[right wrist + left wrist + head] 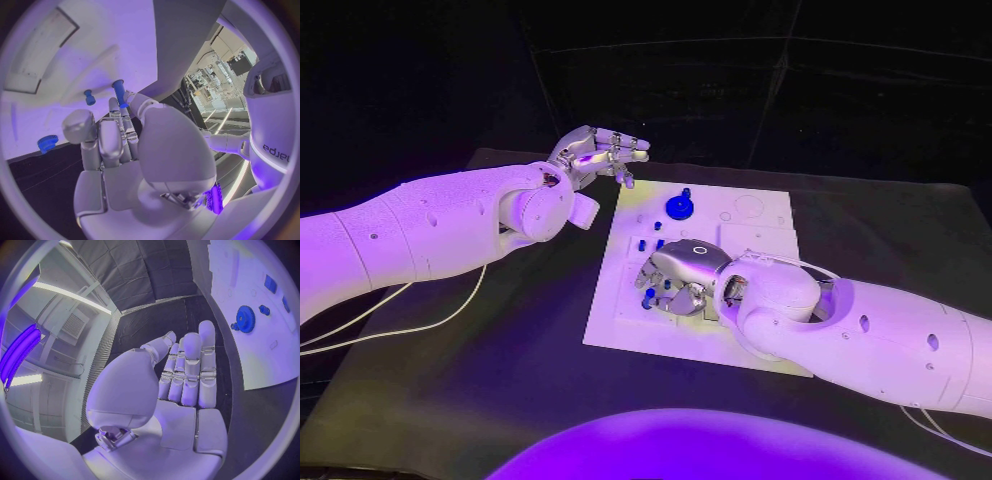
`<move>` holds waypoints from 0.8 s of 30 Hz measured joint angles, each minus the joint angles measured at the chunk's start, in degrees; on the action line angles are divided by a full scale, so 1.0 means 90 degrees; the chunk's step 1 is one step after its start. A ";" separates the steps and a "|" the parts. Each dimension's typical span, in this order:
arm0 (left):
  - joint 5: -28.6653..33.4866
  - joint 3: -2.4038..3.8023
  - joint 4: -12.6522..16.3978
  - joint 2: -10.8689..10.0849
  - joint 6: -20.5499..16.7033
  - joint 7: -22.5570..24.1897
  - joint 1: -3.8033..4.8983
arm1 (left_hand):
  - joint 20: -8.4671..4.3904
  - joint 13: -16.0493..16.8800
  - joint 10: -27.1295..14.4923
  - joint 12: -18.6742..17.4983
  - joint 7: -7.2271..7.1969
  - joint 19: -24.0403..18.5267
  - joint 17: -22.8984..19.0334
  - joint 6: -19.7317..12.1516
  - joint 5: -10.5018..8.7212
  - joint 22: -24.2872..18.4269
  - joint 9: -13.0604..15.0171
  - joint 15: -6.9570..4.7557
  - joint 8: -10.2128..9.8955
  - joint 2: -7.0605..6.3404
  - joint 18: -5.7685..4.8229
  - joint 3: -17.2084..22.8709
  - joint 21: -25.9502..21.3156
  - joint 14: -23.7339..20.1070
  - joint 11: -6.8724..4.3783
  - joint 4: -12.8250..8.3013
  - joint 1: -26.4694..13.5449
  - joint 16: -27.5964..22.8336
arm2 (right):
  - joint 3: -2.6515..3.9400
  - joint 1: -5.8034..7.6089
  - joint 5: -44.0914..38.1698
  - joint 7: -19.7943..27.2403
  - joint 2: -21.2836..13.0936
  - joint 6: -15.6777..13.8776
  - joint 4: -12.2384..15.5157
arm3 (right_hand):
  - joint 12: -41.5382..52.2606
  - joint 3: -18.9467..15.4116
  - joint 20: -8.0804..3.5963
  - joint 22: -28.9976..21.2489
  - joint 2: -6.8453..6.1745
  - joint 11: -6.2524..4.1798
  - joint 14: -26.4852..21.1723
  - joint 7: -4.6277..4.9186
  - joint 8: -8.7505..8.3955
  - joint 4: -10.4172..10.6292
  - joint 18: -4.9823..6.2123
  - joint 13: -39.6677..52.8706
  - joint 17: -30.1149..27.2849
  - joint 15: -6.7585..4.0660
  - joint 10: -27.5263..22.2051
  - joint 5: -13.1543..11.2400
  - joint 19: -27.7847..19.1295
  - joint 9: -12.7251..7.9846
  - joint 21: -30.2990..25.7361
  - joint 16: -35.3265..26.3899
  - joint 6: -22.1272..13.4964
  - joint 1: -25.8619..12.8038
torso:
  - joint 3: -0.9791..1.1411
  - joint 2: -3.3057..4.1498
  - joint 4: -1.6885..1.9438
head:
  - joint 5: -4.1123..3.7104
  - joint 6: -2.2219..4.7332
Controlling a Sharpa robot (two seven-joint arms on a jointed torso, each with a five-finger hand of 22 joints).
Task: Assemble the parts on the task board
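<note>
The white task board lies in the middle of the black table. A blue gear stands near its far edge, with small blue parts in a row nearer me. My right hand is above the board's left-middle, fingers curled, and its fingertips pinch an upright blue peg. Beside the fingers stand a shorter blue peg and a blue knurled piece. My left hand hovers off the board's far left corner, fingers straight, holding nothing.
Shallow empty recesses mark the board's far right part. White cables trail over the table at the left under my left arm. Bare black tabletop surrounds the board.
</note>
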 measured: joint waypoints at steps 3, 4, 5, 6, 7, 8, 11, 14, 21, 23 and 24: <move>0.0000 0.0000 -0.0002 0.0000 0.0003 -0.0003 0.0000 | 0.0000 0.0000 0.0000 0.0000 0.0000 0.0000 0.0000 0.0000 0.0000 0.0000 0.0000 0.0000 0.0000 0.0000 0.0000 0.0000 0.0000 0.0000 0.0000 0.0000 0.0000 0.0000 | 0.0000 0.0000 0.0019 0.0001 -0.0015 -0.0002 0.0013 | 0.0000 0.0000 0.0000 0.0000 -0.0011 0.0000 0.0000 0.0012 0.0000 0.0000 0.0000 0.0000 0.0000 0.0000 0.0000 0.0000 0.0000 0.0000 0.0000 0.0000 -0.0012 -0.0011 | 0.0001 0.0000 0.0001 | 0.0001 0.0000; 0.0000 0.0000 -0.0003 0.0000 0.0004 -0.0003 0.0000 | 0.0000 0.0000 0.0000 0.0000 0.0000 0.0000 0.0000 0.0000 0.0000 0.0000 0.0000 0.0000 0.0000 0.0000 0.0000 0.0000 0.0000 0.0000 0.0000 0.0000 0.0000 0.0000 | 0.0000 0.0000 0.0025 0.0002 -0.0019 -0.0002 0.0020 | 0.0000 0.0000 0.0000 0.0000 -0.0024 0.0000 0.0000 0.0023 0.0000 0.0000 -0.0001 0.0000 0.0000 0.0000 0.0000 0.0000 0.0000 0.0000 0.0000 0.0000 -0.0023 -0.0024 | 0.0001 0.0000 0.0000 | 0.0001 -0.0001; 0.0000 0.0000 -0.0004 0.0000 0.0005 -0.0004 0.0000 | 0.0000 0.0000 0.0000 0.0000 0.0000 0.0000 0.0000 0.0000 0.0000 0.0000 0.0000 0.0000 0.0000 0.0000 0.0000 0.0000 0.0000 0.0000 0.0000 0.0000 0.0000 0.0000 | 0.0000 0.0000 0.0031 0.0002 -0.0023 -0.0002 0.0028 | 0.0000 0.0000 0.0000 0.0000 -0.0025 0.0000 0.0000 0.0023 0.0000 0.0000 -0.0001 0.0000 0.0000 0.0000 0.0000 0.0000 0.0000 0.0001 0.0000 0.0000 -0.0023 -0.0025 | 0.0001 0.0000 0.0001 | 0.0001 -0.0001; 0.0000 0.0000 -0.0005 0.0001 0.0006 -0.0005 0.0000 | 0.0000 0.0000 0.0000 0.0000 0.0000 0.0000 0.0000 0.0000 0.0000 0.0000 0.0000 0.0000 0.0000 0.0000 0.0000 0.0000 0.0000 0.0000 0.0000 0.0000 0.0000 0.0000 | -0.0001 0.0000 0.0039 0.0003 -0.0028 -0.0002 0.0044 | 0.0000 0.0000 0.0000 0.0000 -0.0025 0.0000 0.0000 0.0023 0.0000 0.0000 -0.0001 0.0000 0.0000 0.0000 0.0000 0.0000 0.0000 0.0001 0.0000 0.0000 -0.0023 -0.0025 | 0.0001 0.0000 0.0001 | 0.0001 -0.0003; 0.0000 0.0000 -0.0005 0.0002 0.0007 -0.0005 0.0000 | 0.0000 0.0000 0.0000 0.0000 0.0000 0.0000 0.0000 0.0000 0.0000 0.0000 0.0000 0.0000 0.0000 0.0000 0.0000 0.0000 0.0000 0.0000 0.0000 0.0000 0.0000 0.0000 | -0.0001 -0.0001 0.0044 0.0003 -0.0031 -0.0002 0.0055 | 0.0000 0.0000 0.0000 0.0000 -0.0025 0.0000 0.0000 0.0023 0.0000 0.0000 0.0000 0.0000 0.0000 0.0000 0.0000 0.0000 0.0000 0.0000 0.0000 0.0000 -0.0023 -0.0025 | 0.0001 0.0000 0.0000 | -0.0002 -0.0004; 0.0000 0.0000 -0.0006 0.0002 0.0007 -0.0006 0.0000 | 0.0000 0.0000 0.0000 0.0000 0.0000 0.0000 0.0000 0.0000 0.0000 0.0000 0.0000 0.0000 0.0000 0.0000 0.0000 0.0000 0.0000 0.0000 0.0000 0.0000 0.0000 0.0000 | -0.0001 -0.0001 0.0049 0.0004 -0.0033 -0.0002 0.0067 | 0.0000 0.0000 0.0000 0.0000 -0.0025 0.0000 0.0000 0.0023 0.0000 0.0000 -0.0001 0.0000 0.0000 0.0000 0.0000 0.0000 0.0000 0.0000 0.0000 0.0000 -0.0023 -0.0025 | 0.0002 0.0000 0.0000 | -0.0004 -0.0004; 0.0000 0.0000 -0.0008 0.0003 0.0009 -0.0008 0.0000 | 0.0000 0.0000 0.0000 0.0000 0.0000 0.0000 -0.0008 0.0000 0.0000 -0.0004 0.0000 0.0000 0.0000 0.0000 0.0000 0.0000 0.0000 0.0000 0.0000 0.0000 0.0000 0.0000 | -0.0001 -0.0004 0.0067 0.0006 -0.0043 -0.0002 0.0095 | 0.0000 -0.0010 0.0000 0.0000 -0.0025 0.0000 0.0000 0.0023 0.0000 0.0010 -0.0001 0.0000 0.0000 0.0000 0.0000 0.0000 0.0000 0.0001 0.0000 0.0000 -0.0023 -0.0025 | 0.0004 0.0000 -0.0001 | -0.0009 -0.0004; 0.0000 0.0000 -0.0010 0.0003 0.0010 -0.0010 0.0000 | 0.0000 0.0000 0.0000 0.0000 0.0000 0.0000 -0.0010 0.0000 0.0000 -0.0008 0.0000 0.0000 0.0000 0.0000 0.0000 0.0000 0.0000 0.0000 0.0000 0.0000 0.0000 0.0000 | -0.0001 -0.0005 0.0081 0.0007 -0.0055 -0.0002 0.0099 | 0.0000 -0.0017 0.0000 -0.0004 -0.0027 0.0000 0.0000 0.0007 0.0000 0.0017 0.0000 0.0001 -0.0009 0.0000 0.0000 0.0000 0.0000 0.0001 0.0000 0.0000 -0.0038 -0.0027 | 0.0004 0.0000 -0.0002 | -0.0015 -0.0002; 0.0000 0.0000 -0.0011 0.0006 0.0012 -0.0014 0.0000 | 0.0000 0.0000 0.0000 0.0000 0.0000 0.0000 -0.0010 0.0000 0.0000 -0.0007 0.0000 0.0000 0.0000 0.0000 0.0000 0.0000 0.0000 0.0000 0.0000 0.0000 0.0000 0.0000 | -0.0002 -0.0006 0.0099 0.0007 -0.0071 -0.0020 0.0091 | -0.0172 -0.0078 0.0046 -0.0158 -0.0092 0.0044 0.0024 0.0050 0.0000 0.0023 0.0000 -0.0018 -0.0097 0.0024 -0.0297 0.0000 -0.0046 0.0007 -0.0054 -0.0022 -0.0176 -0.0092 | 0.0002 0.0000 -0.0002 | -0.0018 -0.0001; 0.0000 0.0000 -0.0012 0.0006 0.0013 -0.0015 0.0000 | 0.0000 0.0000 0.0000 0.0000 0.0000 0.0000 -0.0010 0.0000 0.0000 -0.0007 0.0000 0.0000 0.0000 0.0000 0.0000 0.0000 0.0000 0.0000 0.0000 0.0000 0.0000 0.0000 | -0.0002 -0.0006 0.0102 0.0007 -0.0074 -0.0028 0.0088 | -0.0172 -0.0078 0.0047 -0.0179 -0.0092 0.0030 0.0024 0.0051 0.0000 0.0023 -0.0001 -0.0018 -0.0105 0.0024 -0.0311 0.0000 -0.0047 0.0008 -0.0076 -0.0035 -0.0176 -0.0092 | 0.0002 0.0000 -0.0002 | -0.0018 -0.0002; 0.0000 0.0000 -0.0012 0.0006 0.0013 -0.0016 0.0000 | 0.0000 -0.0001 0.0000 0.0000 0.0000 0.0000 -0.0010 0.0000 0.0000 -0.0007 0.0000 0.0000 0.0000 0.0000 0.0000 0.0000 0.0000 0.0000 0.0000 0.0000 0.0000 0.0000 | -0.0002 -0.0006 0.0103 0.0006 -0.0077 -0.0034 0.0087 | -0.0172 -0.0078 0.0047 -0.0184 -0.0092 0.0021 0.0024 0.0051 0.0000 0.0023 -0.0001 -0.0018 -0.0109 0.0024 -0.0320 0.0000 -0.0047 0.0008 -0.0078 -0.0035 -0.0176 -0.0092 | 0.0002 0.0000 -0.0002 | -0.0020 -0.0004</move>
